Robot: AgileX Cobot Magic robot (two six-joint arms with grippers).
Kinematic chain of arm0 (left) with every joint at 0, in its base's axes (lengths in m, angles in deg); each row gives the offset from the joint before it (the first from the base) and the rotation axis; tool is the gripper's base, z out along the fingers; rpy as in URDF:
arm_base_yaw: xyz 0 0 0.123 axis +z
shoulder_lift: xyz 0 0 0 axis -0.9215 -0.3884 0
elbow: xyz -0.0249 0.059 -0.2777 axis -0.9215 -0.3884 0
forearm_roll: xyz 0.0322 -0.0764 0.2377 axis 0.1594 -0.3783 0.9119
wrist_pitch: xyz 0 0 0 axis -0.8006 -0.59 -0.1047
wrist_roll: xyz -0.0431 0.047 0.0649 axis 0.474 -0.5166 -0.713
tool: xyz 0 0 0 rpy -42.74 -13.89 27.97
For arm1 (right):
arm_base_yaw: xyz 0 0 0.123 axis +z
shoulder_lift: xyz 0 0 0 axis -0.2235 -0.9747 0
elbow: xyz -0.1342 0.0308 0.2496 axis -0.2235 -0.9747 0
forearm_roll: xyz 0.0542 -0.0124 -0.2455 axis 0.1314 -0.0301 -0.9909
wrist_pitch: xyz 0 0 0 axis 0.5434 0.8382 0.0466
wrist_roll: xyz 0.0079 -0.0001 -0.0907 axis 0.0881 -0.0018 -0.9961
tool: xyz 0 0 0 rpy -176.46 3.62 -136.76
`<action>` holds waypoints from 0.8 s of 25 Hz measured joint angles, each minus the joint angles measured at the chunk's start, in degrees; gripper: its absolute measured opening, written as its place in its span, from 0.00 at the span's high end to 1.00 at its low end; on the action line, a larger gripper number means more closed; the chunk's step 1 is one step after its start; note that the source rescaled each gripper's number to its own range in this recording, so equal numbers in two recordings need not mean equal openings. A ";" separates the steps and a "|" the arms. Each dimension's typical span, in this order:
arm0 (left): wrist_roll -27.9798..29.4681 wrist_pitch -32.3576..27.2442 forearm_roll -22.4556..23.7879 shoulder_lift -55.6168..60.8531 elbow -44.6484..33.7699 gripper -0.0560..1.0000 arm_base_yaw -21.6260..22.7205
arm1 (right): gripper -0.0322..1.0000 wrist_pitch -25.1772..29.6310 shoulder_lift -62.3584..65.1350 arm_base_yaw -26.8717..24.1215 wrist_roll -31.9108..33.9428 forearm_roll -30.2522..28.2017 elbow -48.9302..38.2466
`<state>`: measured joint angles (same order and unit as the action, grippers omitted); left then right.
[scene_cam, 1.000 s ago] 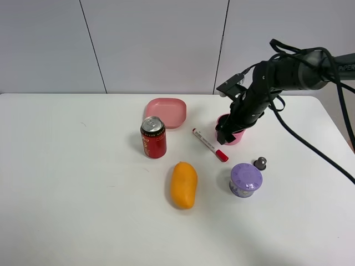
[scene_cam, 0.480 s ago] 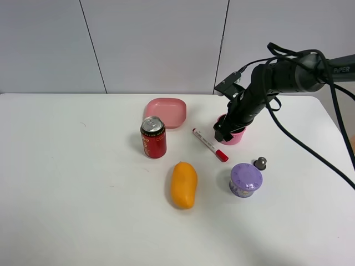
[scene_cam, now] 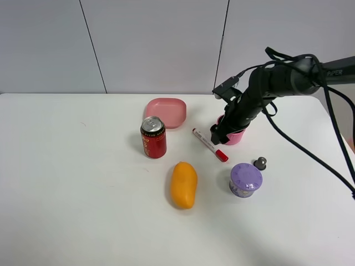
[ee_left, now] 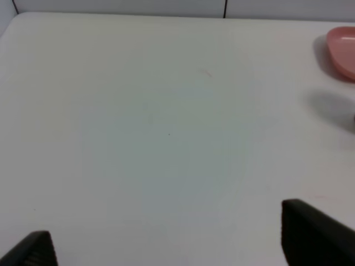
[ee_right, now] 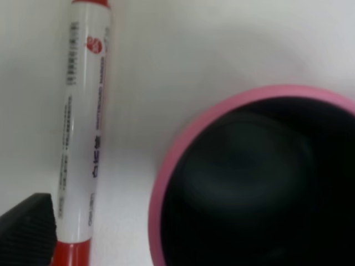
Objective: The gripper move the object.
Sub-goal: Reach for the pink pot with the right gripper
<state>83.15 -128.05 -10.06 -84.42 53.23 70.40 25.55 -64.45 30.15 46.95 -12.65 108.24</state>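
One finger confirmed at the saucepan rim, grip unverified

Right gripper (scene_cam: 218, 137) was down against the pink saucepan (scene_cam: 236, 137), on the side facing the marker (scene_cam: 209, 144). Its wrist view showed a single black finger pad (ee_right: 26, 228) outside the pan, just beside the marker's red end. The second finger was not visible, so whether the jaws were spread or pinched on the rim could not be told. Nothing was confirmed as held. Left gripper (ee_left: 175, 241) hung over bare table (ee_left: 166, 138), fingers wide apart and empty.

The saucepan stood upright on the table, right of centre, just beside the marker and on the wall side of the purple jar (scene_cam: 246, 179). It was well apart from the red can (scene_cam: 153, 137), the pink dish (scene_cam: 165, 112) and the mango (scene_cam: 183, 184). Its handle was hidden in every view.

Judgement: a small hollow toy, likely light and rigid, with a smooth wall that could slip or tip under an off-centre pinch. The thin rim, one finger inside and one outside, appeared the soundest hold. The marker lay close enough to be knocked
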 joint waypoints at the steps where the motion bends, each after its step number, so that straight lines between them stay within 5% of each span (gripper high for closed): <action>1: 0.00 0.00 0.00 0.00 0.00 0.00 0.00 | 0.08 -0.14 -0.44 0.00 -0.11 0.00 0.00; 20: 0.00 0.00 0.00 0.00 0.00 0.00 0.00 | 0.16 -4.25 -1.92 0.00 -0.11 0.18 0.00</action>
<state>83.15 -128.05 -10.06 -84.42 53.23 70.40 21.30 -66.37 30.15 46.84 -12.47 108.24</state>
